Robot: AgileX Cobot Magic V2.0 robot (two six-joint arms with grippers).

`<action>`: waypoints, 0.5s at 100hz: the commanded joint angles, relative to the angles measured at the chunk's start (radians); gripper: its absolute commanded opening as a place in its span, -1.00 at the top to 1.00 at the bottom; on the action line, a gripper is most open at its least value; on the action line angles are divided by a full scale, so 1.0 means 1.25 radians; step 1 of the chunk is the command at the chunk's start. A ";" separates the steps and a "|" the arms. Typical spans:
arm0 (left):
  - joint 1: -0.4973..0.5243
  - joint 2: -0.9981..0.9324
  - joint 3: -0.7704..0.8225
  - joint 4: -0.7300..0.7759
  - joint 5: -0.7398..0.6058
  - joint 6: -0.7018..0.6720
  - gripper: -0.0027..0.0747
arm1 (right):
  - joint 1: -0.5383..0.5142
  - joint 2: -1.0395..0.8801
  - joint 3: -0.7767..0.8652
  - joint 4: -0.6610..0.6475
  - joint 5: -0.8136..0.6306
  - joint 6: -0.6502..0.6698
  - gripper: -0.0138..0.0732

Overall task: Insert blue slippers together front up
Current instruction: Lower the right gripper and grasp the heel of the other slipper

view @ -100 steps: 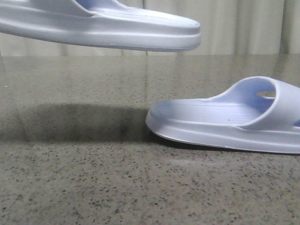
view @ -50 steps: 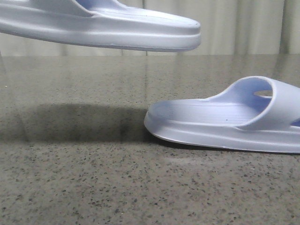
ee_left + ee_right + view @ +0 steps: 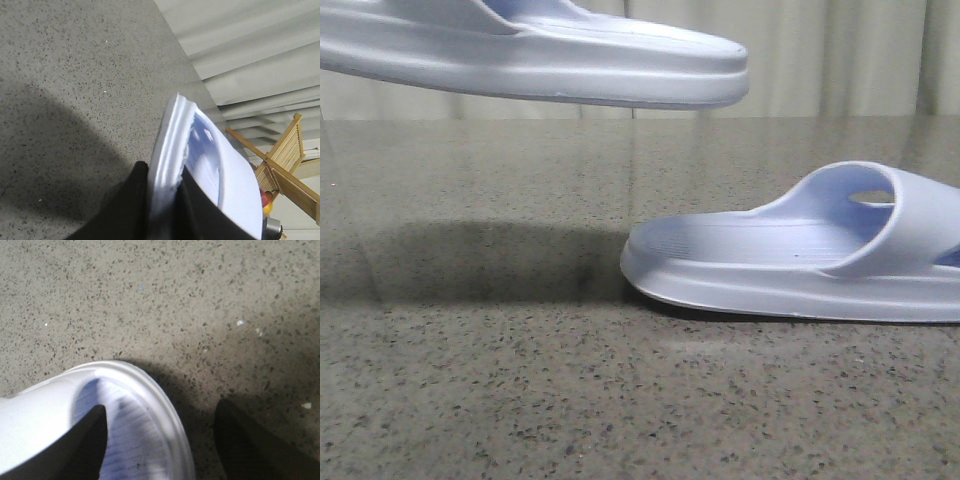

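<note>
One pale blue slipper [image 3: 540,65] hangs in the air at the upper left of the front view, sole down. My left gripper [image 3: 165,185] is shut on the edge of its thick sole [image 3: 170,145], with black fingers on either side. The other slipper [image 3: 770,260] lies on the table at the right with its strap to the right. My right gripper [image 3: 160,425] is open and straddles its rim [image 3: 165,400]: one finger [image 3: 90,445] is over the ribbed footbed, the other [image 3: 245,440] is over the table beside it. Neither gripper shows in the front view.
The table is a speckled grey stone top [image 3: 520,380] with a pale curtain [image 3: 820,60] behind it. A wooden slatted rack [image 3: 290,165] with a red and yellow object [image 3: 266,202] stands beyond the table's edge in the left wrist view.
The slipper on the table has slid a little to the left. The raised slipper has not moved.
</note>
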 commanded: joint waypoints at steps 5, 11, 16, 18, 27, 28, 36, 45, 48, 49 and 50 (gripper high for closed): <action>-0.006 -0.004 -0.022 -0.041 -0.013 -0.008 0.89 | -0.006 0.009 -0.011 0.006 0.036 -0.005 -0.15; -0.006 -0.004 -0.022 -0.042 -0.014 -0.008 0.89 | -0.006 0.009 -0.011 0.006 0.038 -0.005 -0.06; -0.006 -0.004 -0.022 -0.042 -0.014 -0.008 0.89 | -0.006 0.009 -0.011 0.006 0.040 -0.005 0.03; -0.006 -0.004 -0.022 -0.042 -0.014 -0.008 0.89 | -0.006 0.009 -0.011 0.006 0.040 -0.005 0.06; -0.006 -0.004 -0.022 -0.042 -0.014 -0.008 0.89 | -0.006 0.009 -0.011 0.006 0.041 -0.006 0.18; -0.006 -0.004 -0.022 -0.042 -0.014 -0.008 0.89 | -0.006 0.009 -0.011 0.006 0.041 -0.005 0.19; -0.006 -0.004 -0.022 -0.042 -0.014 -0.008 0.89 | -0.006 0.009 -0.011 0.006 0.043 -0.012 0.23; -0.006 -0.004 -0.022 -0.043 -0.014 -0.008 0.89 | -0.006 0.009 -0.011 0.006 0.043 -0.012 0.27; -0.006 -0.004 -0.022 -0.044 -0.014 -0.008 0.89 | -0.006 0.009 -0.011 0.006 0.043 -0.012 0.29; -0.006 -0.004 -0.022 -0.045 -0.014 -0.008 0.89 | -0.006 0.009 -0.011 0.006 0.043 -0.012 0.30; -0.006 -0.004 -0.022 -0.045 -0.014 -0.008 0.89 | -0.006 0.009 -0.011 0.006 0.043 -0.012 0.31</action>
